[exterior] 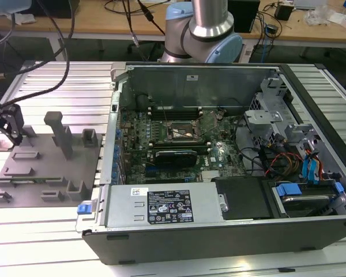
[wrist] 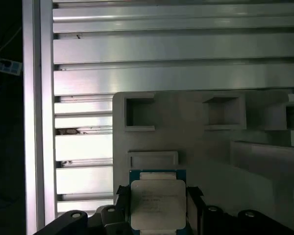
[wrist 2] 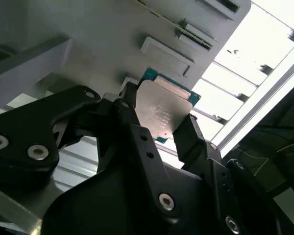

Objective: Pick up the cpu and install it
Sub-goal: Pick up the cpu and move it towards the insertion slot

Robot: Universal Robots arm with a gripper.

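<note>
The cpu [wrist: 158, 203] is silvery on top with a teal rim, the fingers [wrist 2: 187, 138] black. The holder plate [wrist: 186, 142] is plain grey, the desk [wrist: 161, 49] ribbed silver.

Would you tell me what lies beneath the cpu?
A grey fixture plate lies beneath the cpu, gripped by the end effector; the spot directly underneath is hidden by the chip.

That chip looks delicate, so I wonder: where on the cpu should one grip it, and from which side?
Probably by two opposite thin edges, coming from above its flat metal top. The cpu is a thin square plate, so its rim gives parallel faces to pinch. The gripper flanks it that way.
</note>
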